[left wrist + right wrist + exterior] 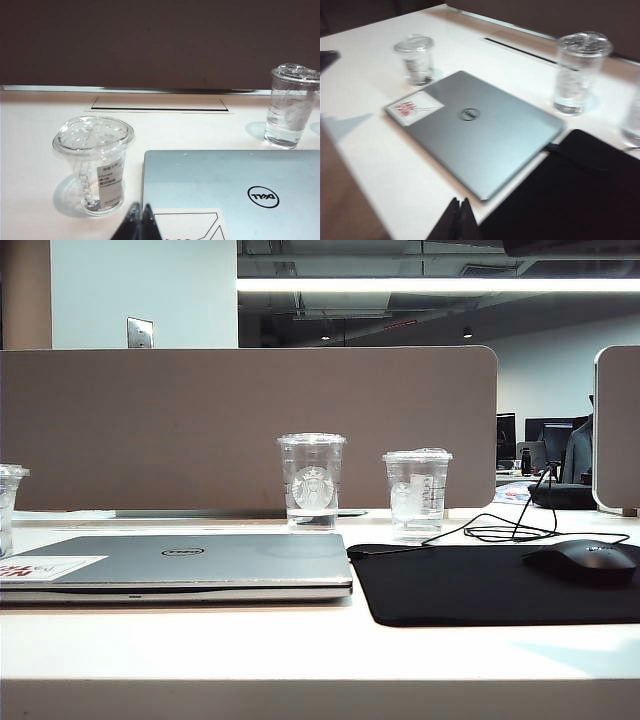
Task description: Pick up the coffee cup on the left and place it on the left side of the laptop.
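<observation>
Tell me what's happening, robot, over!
Left gripper shut, empty, near short clear plastic coffee cup. Right gripper shut, empty, in front of flat grey-silver laptop. Cup stands upright left of laptop, lid on. Nothing in the way.

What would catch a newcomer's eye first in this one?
The closed grey laptop lying flat front-left on the white table, with the short labelled coffee cup standing just off its left edge. Behind it stands the tall Starbucks cup, and a black mouse pad with a mouse fills the right.
</observation>
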You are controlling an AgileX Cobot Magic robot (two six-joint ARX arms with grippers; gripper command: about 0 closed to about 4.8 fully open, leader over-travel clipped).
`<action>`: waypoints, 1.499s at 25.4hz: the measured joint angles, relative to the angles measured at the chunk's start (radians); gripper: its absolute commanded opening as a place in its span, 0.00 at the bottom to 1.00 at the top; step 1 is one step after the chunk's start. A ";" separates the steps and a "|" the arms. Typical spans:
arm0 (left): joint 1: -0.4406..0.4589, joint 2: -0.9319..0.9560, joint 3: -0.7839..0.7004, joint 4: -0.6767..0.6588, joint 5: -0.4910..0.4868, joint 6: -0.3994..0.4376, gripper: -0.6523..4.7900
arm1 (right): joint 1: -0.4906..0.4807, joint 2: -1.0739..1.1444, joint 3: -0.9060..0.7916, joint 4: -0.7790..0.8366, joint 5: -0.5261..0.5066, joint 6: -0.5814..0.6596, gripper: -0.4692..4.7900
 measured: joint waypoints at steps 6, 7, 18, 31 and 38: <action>0.000 0.000 0.000 0.000 0.000 0.000 0.11 | -0.033 0.000 0.000 0.002 0.228 -0.004 0.09; 0.000 0.000 0.000 0.000 0.000 0.000 0.11 | -0.032 0.000 0.000 0.002 0.242 -0.004 0.09; -0.001 0.000 0.000 -0.003 0.000 0.000 0.11 | -0.294 -0.235 -0.218 0.305 0.284 -0.005 0.09; -0.001 0.000 0.000 -0.007 0.000 0.000 0.11 | -0.584 -0.526 -0.500 0.335 0.255 -0.006 0.09; -0.001 0.001 0.000 -0.012 0.000 0.000 0.11 | -0.584 -0.526 -0.500 0.300 0.243 -0.006 0.09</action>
